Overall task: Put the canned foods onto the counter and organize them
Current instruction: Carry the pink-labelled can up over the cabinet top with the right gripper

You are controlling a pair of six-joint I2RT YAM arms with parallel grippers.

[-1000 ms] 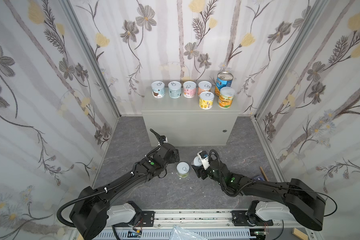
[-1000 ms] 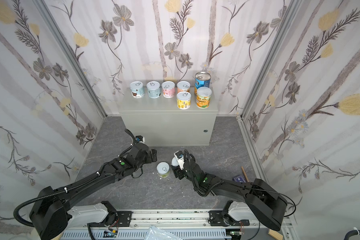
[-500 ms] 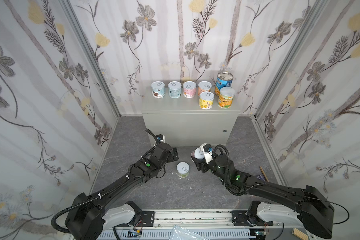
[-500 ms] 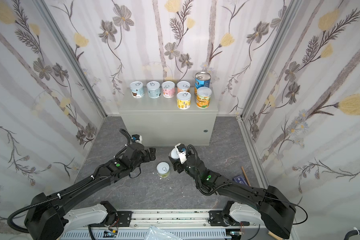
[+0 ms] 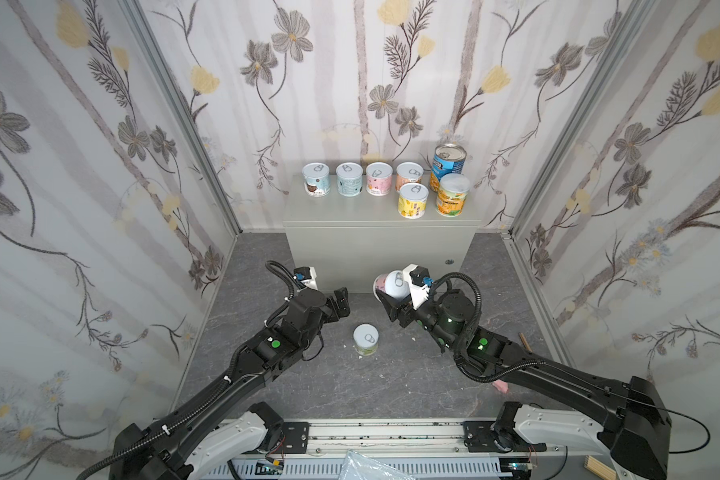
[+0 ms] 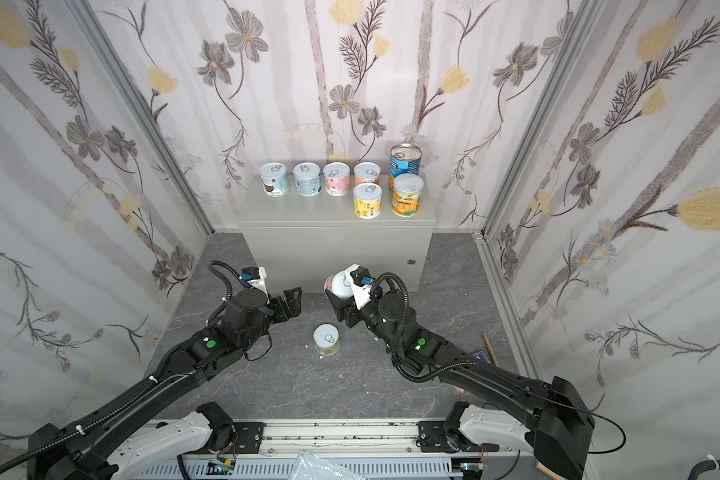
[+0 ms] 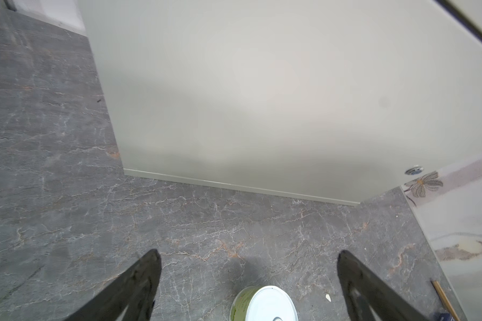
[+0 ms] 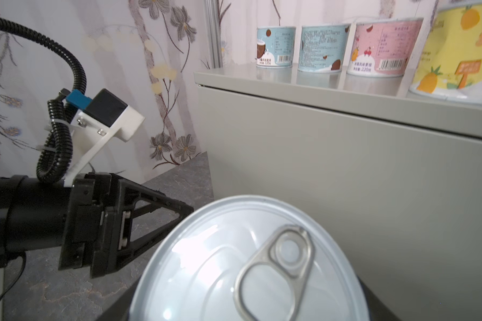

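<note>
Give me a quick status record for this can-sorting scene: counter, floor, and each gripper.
counter: seven cans upright on top, five along the back, two in front at right
floor: one green-labelled can upright, near both grippers
right gripper: shut on a pinkish can, held up before the counter's door
left gripper: open, empty, above the floor

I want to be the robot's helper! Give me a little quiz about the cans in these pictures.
1. How many cans stand on the counter?
2. True or false: the left gripper holds a can.
3. Where is the green-labelled can? A: on the counter. B: on the floor. C: in a gripper.

Key
1. Seven.
2. False: it is open and empty. The right gripper holds the ninth can.
3. B.
</note>
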